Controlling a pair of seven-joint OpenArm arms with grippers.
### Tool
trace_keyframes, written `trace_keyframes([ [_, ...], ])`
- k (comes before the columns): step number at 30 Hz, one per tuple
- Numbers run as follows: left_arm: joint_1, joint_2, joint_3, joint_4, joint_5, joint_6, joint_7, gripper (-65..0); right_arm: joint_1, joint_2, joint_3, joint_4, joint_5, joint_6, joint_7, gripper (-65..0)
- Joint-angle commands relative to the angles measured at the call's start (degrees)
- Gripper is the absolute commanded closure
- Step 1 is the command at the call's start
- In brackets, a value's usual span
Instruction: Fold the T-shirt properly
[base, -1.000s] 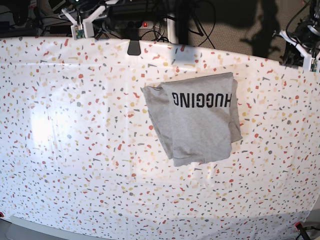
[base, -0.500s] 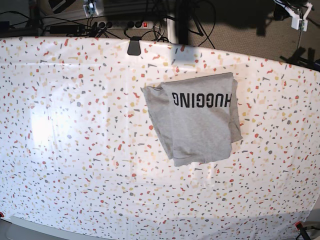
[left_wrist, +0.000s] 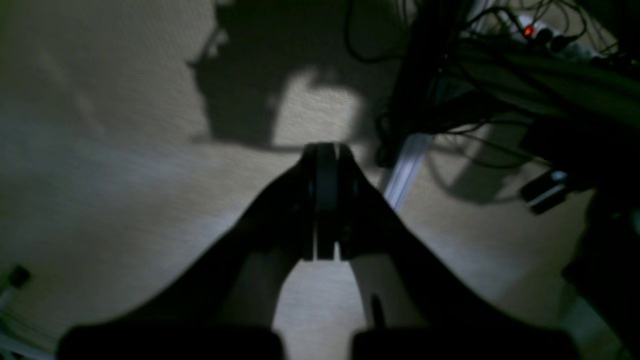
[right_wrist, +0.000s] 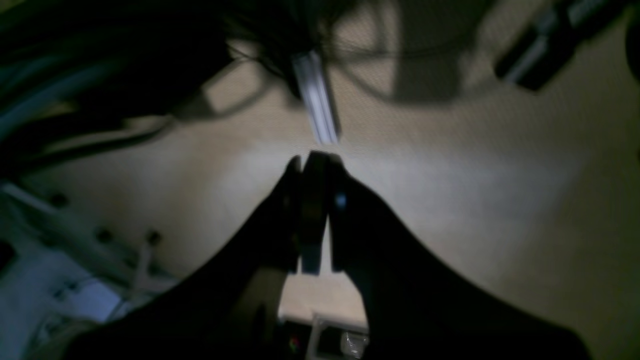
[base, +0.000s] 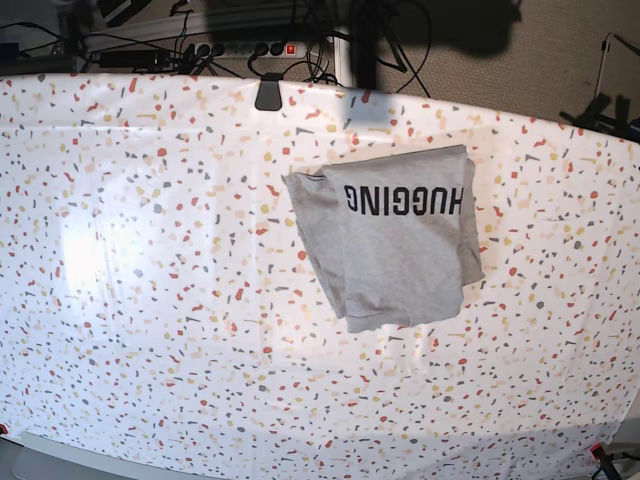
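Note:
The light grey T-shirt lies folded into a rough rectangle on the white speckled table, right of centre, with black "HUGGING" lettering upside down near its far edge. Neither gripper shows in the base view. In the left wrist view my left gripper is shut and empty, over beige floor. In the right wrist view my right gripper is shut and empty, also over floor. The T-shirt does not show in either wrist view.
A black clamp sits on the table's far edge. Cables and a power strip with a red light lie behind the table. Cables and a table leg show in the left wrist view.
Both arms have pulled back from the table's far corners and left the base view. The T-shirt has not moved.

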Motion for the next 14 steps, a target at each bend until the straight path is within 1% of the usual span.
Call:
trace_keyframes([
  [1, -0.6, -0.6, -0.2, -1.5, 0.2, -0.1, -0.1, 0.0, 1.7, 0.8, 0.1, -3.2, -0.6, -0.2, 1.2, 0.0],
  [3, -3.6, -0.4, -0.2, -5.1, 0.9, -0.1, 0.1, 0.0, 6.0, 1.9, 0.1, -11.2, -2.3, -0.4, 3.0, 0.0],
  [5, -6.6, 0.7, -0.2, -8.2, 4.2, 0.1, 0.5, 0.0, 10.2, 2.6, 0.1, -18.3, -3.9, -0.5, 4.1, 0.0],
  [8, -10.6, 3.7, -0.2, -12.2, 7.2, 3.4, 0.5, 0.0, 15.9, 2.9, 0.1, -26.1, -7.1, -0.8, 4.7, 0.0],
  [12, -14.5, 7.6, -0.2, -15.9, 11.7, 5.7, -0.5, 0.0, 20.4, 2.9, 0.1, -31.0, -8.1, -0.8, 4.6, 0.0],
  [14, -15.6, 8.9, -0.2, -16.5, 12.2, 5.9, -0.3, 0.0, 21.1, 2.8, 0.1, -31.6, -8.1, -0.8, 4.7, 0.0],
])
